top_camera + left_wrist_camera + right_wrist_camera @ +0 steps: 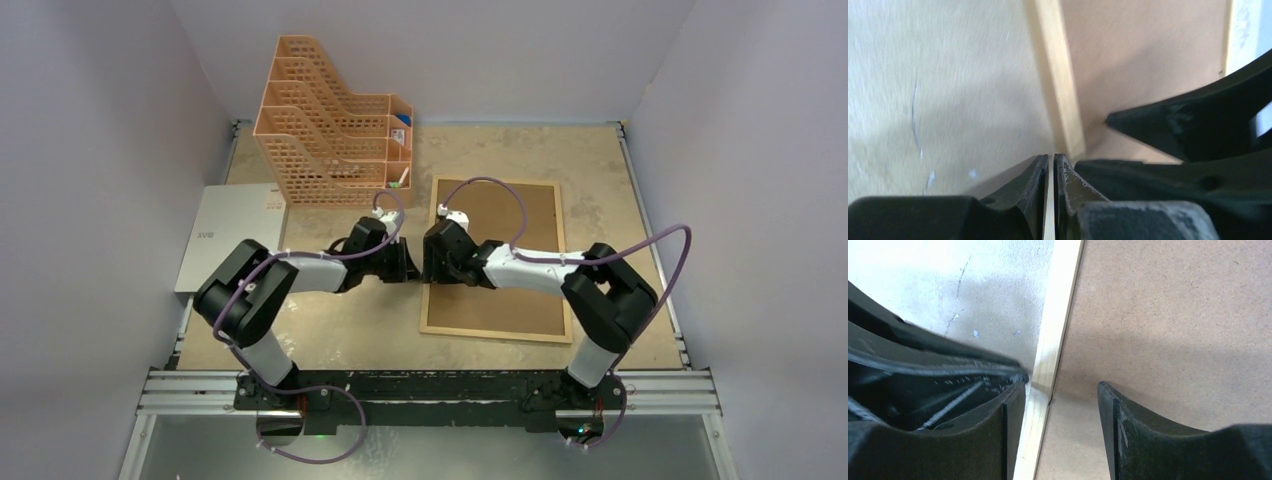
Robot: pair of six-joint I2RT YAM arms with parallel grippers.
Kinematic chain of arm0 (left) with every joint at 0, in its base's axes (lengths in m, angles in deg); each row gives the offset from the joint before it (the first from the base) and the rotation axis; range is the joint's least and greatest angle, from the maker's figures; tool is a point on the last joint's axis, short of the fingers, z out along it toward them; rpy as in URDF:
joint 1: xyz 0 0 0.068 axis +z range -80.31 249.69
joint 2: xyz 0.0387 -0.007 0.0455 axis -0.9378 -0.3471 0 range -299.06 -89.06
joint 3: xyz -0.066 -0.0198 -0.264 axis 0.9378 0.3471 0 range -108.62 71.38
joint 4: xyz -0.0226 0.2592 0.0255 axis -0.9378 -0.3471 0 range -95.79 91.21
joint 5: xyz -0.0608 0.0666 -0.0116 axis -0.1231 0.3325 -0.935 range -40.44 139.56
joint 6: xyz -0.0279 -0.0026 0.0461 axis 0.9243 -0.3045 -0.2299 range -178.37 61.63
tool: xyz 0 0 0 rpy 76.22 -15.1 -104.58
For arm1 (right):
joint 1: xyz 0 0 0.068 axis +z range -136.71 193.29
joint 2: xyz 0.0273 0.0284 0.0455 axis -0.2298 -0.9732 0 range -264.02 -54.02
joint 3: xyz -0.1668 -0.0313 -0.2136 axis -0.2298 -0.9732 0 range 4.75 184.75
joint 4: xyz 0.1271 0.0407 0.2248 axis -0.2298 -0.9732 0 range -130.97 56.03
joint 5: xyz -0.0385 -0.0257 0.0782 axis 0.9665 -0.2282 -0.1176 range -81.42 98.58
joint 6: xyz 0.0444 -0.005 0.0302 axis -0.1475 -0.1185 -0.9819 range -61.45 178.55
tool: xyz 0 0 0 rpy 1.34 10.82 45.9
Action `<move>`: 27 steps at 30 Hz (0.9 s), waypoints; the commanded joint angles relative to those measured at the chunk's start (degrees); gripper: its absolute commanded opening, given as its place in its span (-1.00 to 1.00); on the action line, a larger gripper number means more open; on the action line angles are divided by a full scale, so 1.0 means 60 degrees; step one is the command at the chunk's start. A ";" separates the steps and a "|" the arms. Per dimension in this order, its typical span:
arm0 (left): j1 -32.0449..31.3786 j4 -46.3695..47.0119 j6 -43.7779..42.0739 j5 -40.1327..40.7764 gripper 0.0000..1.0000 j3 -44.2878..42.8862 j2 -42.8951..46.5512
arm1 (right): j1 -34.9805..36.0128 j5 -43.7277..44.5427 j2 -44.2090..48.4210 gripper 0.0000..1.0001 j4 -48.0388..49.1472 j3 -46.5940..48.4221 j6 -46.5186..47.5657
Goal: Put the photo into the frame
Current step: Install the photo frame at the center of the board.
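The frame (495,334), thin pale wood, lies beside the left end effector (1051,159), the right end effector (1058,386) straddling it unclenched.

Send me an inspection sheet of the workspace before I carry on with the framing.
Surface: tan table, scuffed and pale-streaked.
Job's things: frame lies flat at right centre, with a brown backing board filling it; photo not seen in any view.
Clutter: orange lattice organizer at the back left; grey sheet at the table's left edge.
Grippers: left gripper nearly closed at the frame's left rail, a thin pale strip showing in the slit; right gripper open, straddling that rail's inner edge.
Cables: purple cables loop off both arms; one arches over the backing board.
Surroundings: plain white walls; nothing else seen.
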 commanded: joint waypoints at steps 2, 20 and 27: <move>-0.0284 -0.0863 -0.0034 0.0063 -0.70 0.0953 0.0185 | -0.0070 0.0621 0.0073 0.23 -0.0859 -0.1069 -0.0445; -0.0555 0.0757 0.0411 -0.0619 -0.40 0.2274 0.1046 | 0.0432 0.1536 -0.0046 0.37 -0.3129 0.0248 -0.0946; -0.0756 0.0931 0.0649 -0.0355 -0.45 0.2429 0.0514 | 0.0597 0.0786 -0.0270 0.32 -0.2411 -0.0138 -0.1021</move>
